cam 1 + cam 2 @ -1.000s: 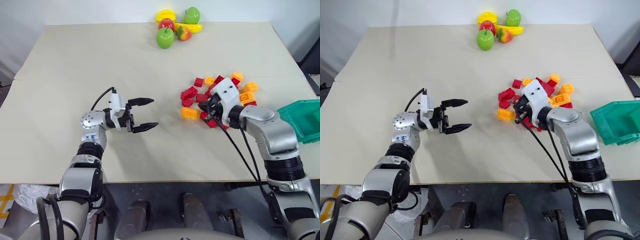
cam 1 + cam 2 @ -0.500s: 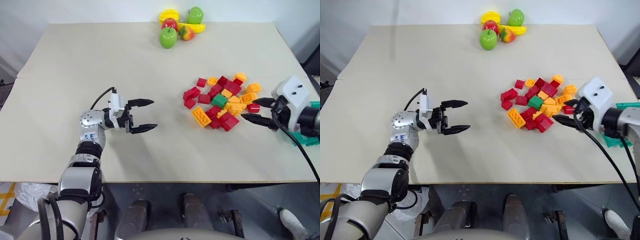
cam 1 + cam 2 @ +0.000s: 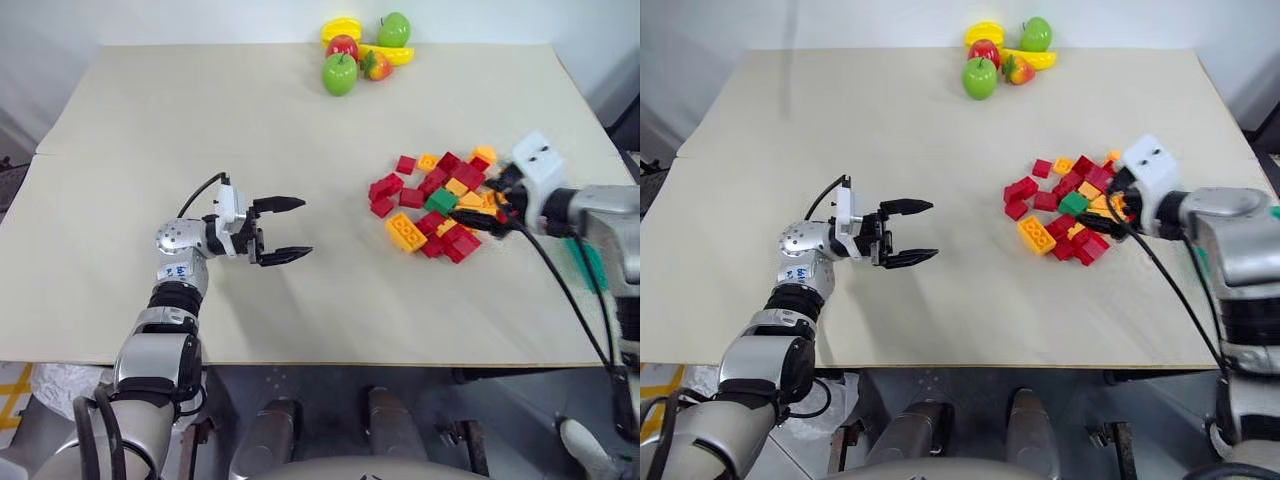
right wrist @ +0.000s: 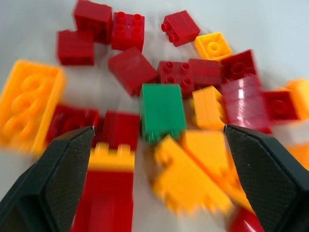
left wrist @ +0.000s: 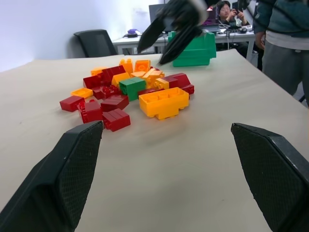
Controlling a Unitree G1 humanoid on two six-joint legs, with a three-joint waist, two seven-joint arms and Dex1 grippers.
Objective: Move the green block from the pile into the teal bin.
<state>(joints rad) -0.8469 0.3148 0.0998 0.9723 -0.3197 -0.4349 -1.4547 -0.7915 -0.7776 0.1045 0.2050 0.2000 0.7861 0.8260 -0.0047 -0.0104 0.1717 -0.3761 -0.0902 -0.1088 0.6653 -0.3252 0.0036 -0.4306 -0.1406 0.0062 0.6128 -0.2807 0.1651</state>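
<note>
The left gripper [image 3: 283, 229] hangs spread and empty over bare table [image 3: 300, 130], well apart from the pile [image 3: 440, 205]. The green block [image 3: 439, 201] lies among red and orange-yellow bricks, just ahead of the right gripper [image 3: 487, 208], whose fingers stand wide and hold nothing. In the right wrist view the block sits between the two fingers, long axis running away from them. The right arm is nearer by far.
</note>
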